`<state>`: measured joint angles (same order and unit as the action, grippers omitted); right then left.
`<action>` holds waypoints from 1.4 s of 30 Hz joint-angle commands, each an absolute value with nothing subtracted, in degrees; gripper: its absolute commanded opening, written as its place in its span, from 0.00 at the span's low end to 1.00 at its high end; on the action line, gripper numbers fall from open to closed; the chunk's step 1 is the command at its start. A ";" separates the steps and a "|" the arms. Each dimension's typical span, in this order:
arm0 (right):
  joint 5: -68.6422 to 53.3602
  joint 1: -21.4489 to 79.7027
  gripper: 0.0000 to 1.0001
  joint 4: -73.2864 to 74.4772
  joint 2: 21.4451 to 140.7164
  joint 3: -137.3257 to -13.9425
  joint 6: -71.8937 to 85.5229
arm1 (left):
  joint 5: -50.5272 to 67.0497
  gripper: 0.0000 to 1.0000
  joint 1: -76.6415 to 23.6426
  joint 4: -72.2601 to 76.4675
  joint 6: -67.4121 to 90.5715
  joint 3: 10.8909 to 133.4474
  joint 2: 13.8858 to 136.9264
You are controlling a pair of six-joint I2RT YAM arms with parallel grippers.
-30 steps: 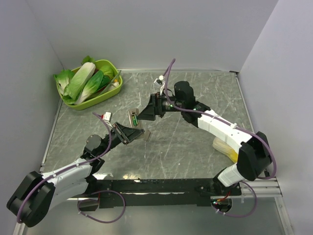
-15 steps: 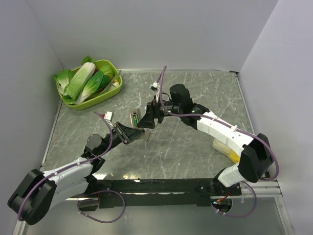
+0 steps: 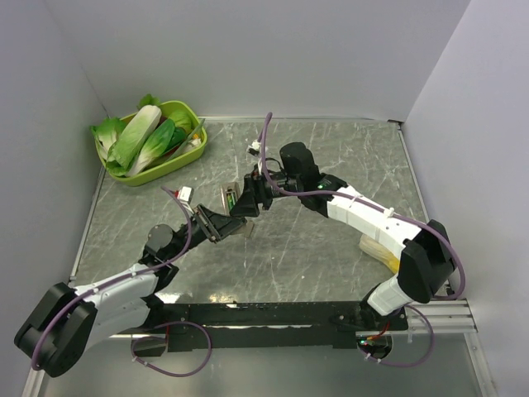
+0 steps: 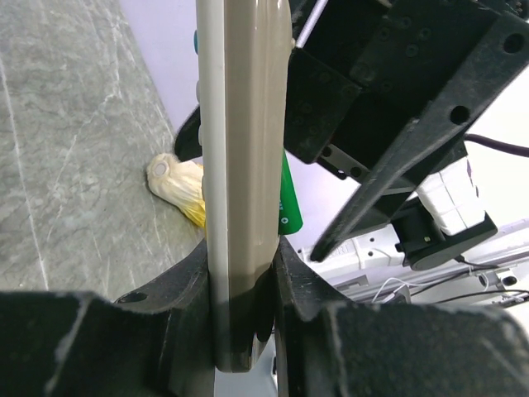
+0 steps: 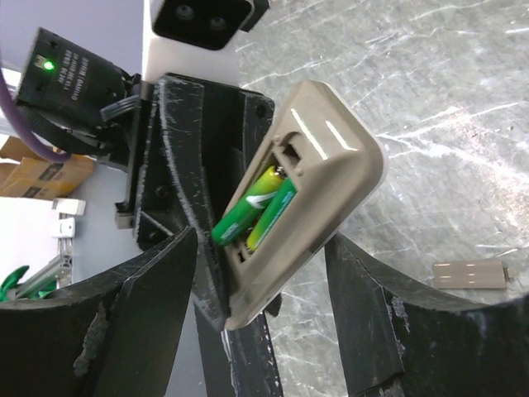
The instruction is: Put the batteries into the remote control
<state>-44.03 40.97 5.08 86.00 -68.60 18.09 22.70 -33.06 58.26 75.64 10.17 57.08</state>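
Observation:
My left gripper is shut on the lower end of the remote control and holds it tilted above the table. In the left wrist view the remote stands edge-on between the jaws of the left gripper, with a green battery showing behind it. In the right wrist view its grey-brown back faces me with the compartment uncovered. Two green batteries lie inside, one askew with an end raised. My right gripper is open, a finger on each side of the remote, apart from it.
A green tray of leafy vegetables stands at the back left. A cream-yellow lump lies at the right by the right arm. A small grey battery cover rests on the marble table. Walls close in on three sides.
My right gripper has moved left and down to the remote, and its jaws have narrowed around it. The left gripper and the remote have stayed put.

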 commanded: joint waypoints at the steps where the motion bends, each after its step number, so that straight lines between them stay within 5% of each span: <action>1: -44.91 41.40 0.70 3.43 87.28 -71.63 17.14 | 24.43 0.01 -33.05 63.63 73.92 13.27 57.39; 18: -47.81 40.17 0.48 -2.02 89.65 -71.98 22.85 | 27.16 0.01 -33.05 66.80 73.04 14.50 59.06; 35: -45.79 40.34 0.76 13.00 86.93 -79.63 23.64 | 22.76 0.01 -32.78 57.91 74.00 15.29 59.23; 37: -45.53 40.34 0.85 13.97 86.22 -79.89 22.50 | 22.85 0.01 -32.70 58.44 74.62 15.12 59.41; 42: -45.00 39.29 0.88 16.35 84.99 -79.28 18.03 | 23.55 0.01 -32.70 61.43 75.67 14.33 59.94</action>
